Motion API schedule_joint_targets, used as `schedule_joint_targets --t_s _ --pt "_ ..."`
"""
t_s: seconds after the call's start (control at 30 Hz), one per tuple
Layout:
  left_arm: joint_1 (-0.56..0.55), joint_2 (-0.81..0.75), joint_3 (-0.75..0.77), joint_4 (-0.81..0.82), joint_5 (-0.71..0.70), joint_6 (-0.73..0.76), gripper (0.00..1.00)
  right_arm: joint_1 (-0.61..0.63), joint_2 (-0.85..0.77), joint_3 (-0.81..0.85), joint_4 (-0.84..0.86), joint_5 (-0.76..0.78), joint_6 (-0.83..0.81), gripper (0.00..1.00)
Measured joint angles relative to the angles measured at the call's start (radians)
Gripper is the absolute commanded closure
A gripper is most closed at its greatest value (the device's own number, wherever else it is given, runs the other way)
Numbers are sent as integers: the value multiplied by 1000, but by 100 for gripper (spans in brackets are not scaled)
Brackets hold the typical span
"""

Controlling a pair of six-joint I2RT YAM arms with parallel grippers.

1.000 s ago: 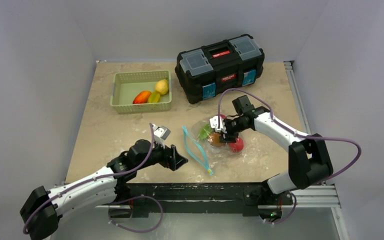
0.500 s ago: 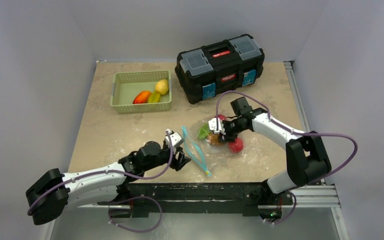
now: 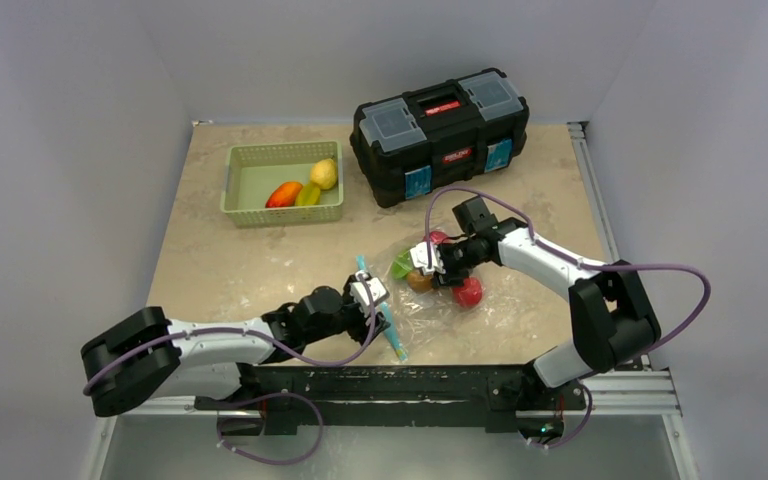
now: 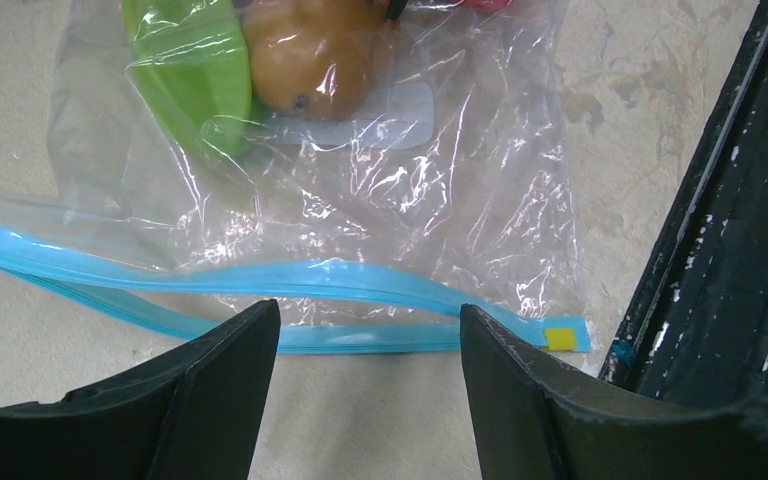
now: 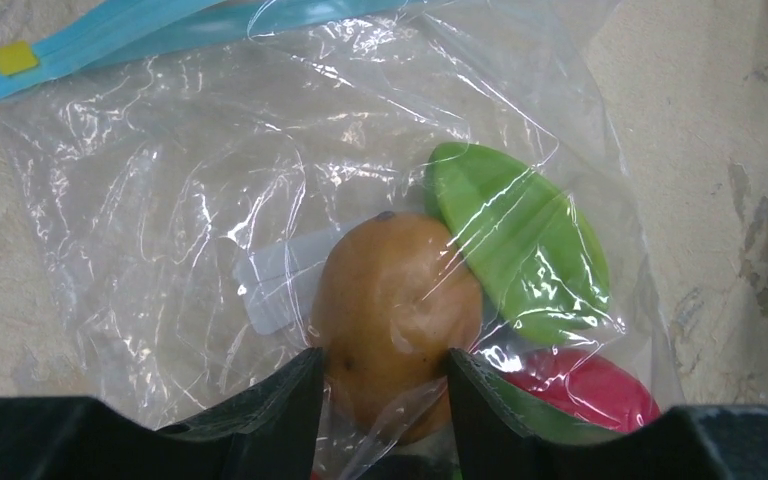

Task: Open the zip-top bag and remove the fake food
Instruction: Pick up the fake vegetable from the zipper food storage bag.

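Observation:
The zip-top bag lies flat near the table's front, clear plastic with a teal-blue zip strip whose two halves have parted. Fake food is inside it: a brown piece, a green piece and a red piece. My right gripper is shut on the brown piece through the plastic; from above it sits at the bag's far end. My left gripper stands open low over the table, its fingers spaced along the near strip, close to the yellow end tab, touching nothing.
A green basket at the back left holds a red-orange, a green and a yellow piece of fake food. A black toolbox stands at the back centre. The black front rail runs just in front of the left gripper.
My left arm swung right and forward to the bag's zip strip, its jaws narrowing somewhat. My right gripper closed a little on the brown piece and dragged the bag slightly left.

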Motion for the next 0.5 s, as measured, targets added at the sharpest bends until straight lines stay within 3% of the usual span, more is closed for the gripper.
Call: schedule_joint_targets --t_s 0.5 --pt "-18 72 3 87 -18 67 34 -33 0 -4 -14 6 6 49"
